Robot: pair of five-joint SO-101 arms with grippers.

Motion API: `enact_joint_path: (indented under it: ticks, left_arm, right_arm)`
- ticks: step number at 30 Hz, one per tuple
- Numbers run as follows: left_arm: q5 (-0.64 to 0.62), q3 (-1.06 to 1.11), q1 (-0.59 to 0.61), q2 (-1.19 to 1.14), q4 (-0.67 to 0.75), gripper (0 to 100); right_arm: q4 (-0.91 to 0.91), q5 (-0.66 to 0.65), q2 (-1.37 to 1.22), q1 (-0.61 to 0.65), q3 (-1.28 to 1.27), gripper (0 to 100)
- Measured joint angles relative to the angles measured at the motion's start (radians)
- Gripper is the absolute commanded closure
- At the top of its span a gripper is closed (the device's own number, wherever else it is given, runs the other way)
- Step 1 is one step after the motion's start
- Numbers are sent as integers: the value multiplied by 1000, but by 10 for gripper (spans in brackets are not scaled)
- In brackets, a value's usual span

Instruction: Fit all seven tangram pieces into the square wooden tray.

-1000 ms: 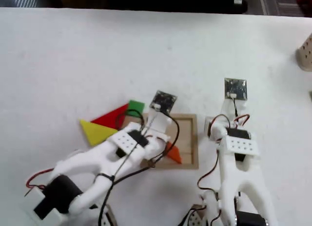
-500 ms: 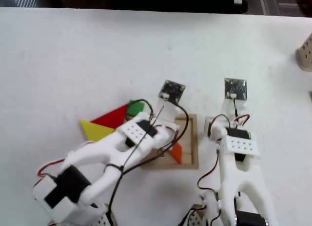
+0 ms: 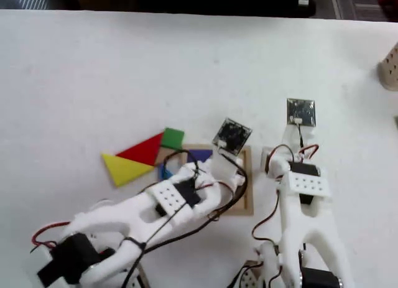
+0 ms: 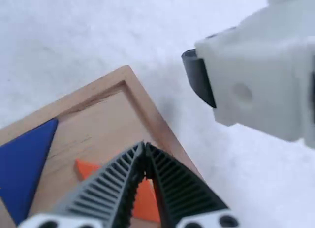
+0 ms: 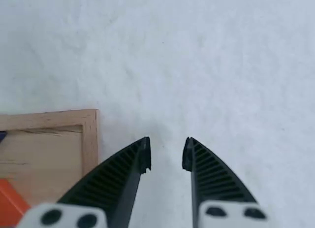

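Where left jaws meet, orange piece point(image 4: 87, 169) lies beneath.

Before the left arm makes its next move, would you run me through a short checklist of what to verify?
1. Left gripper empty: ok. Its jaws are shut with nothing between them, above the wooden tray.
2. Right gripper out of the way: ok. It is open and empty over the table, beside the tray's corner.
3. All pieces in the tray: not ok. The blue triangle and orange piece are inside; the yellow triangle, red triangle and green square lie outside.
4. Orange piece seated flat: cannot tell, because the left gripper covers part of it.
5. All seven pieces accounted for: cannot tell, because the arm hides part of the tray.
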State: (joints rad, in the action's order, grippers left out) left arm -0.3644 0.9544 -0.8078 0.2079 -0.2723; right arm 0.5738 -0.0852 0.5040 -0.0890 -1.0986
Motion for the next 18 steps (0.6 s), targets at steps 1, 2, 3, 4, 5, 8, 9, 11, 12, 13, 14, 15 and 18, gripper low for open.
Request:
enact_joint_path:
  ticks: [1, 2, 3, 4, 5, 8, 9, 11, 12, 13, 14, 15, 18]
  left_arm:
    - [-9, -12, -2, -31, 0, 978]
    - [-14, -32, -2, -66, 2, 978]
    - [-17, -48, -2, -100, 2, 978]
    - [-18, -63, -2, -133, 2, 978]
    - [-18, -74, -2, -166, 3, 978]
    - [-18, -94, -2, -215, 3, 978]
    - [-18, -95, -2, -218, 3, 978]
    - [-18, -97, -2, -218, -12, 978]
    - [-18, -97, -2, -218, -34, 977]
    - [-20, -97, -2, -218, -60, 977]
    - [-20, -97, -2, -218, -83, 977]
    - [-20, -101, 0, -212, -109, 977]
    - [-20, -110, 0, -192, -206, 977]
  right_arm:
    - [0, 0, 0, 0, 0, 879]
    - [0, 0, 0, 0, 0, 879]
    - [0, 0, 0, 0, 0, 879]
    - [0, 0, 0, 0, 0, 879]
    - [0, 0, 0, 0, 0, 879]
    - [0, 0, 0, 0, 0, 879]
    - [0, 0, 0, 0, 0, 879]
    - [0, 0, 0, 0, 0, 879]
    - [0, 0, 0, 0, 0, 879]
    - [0, 0, 0, 0, 0, 879]
    - [0, 0, 0, 0, 0, 879]
    - [0, 0, 0, 0, 0, 879]
    - [0, 0, 0, 0, 0, 879]
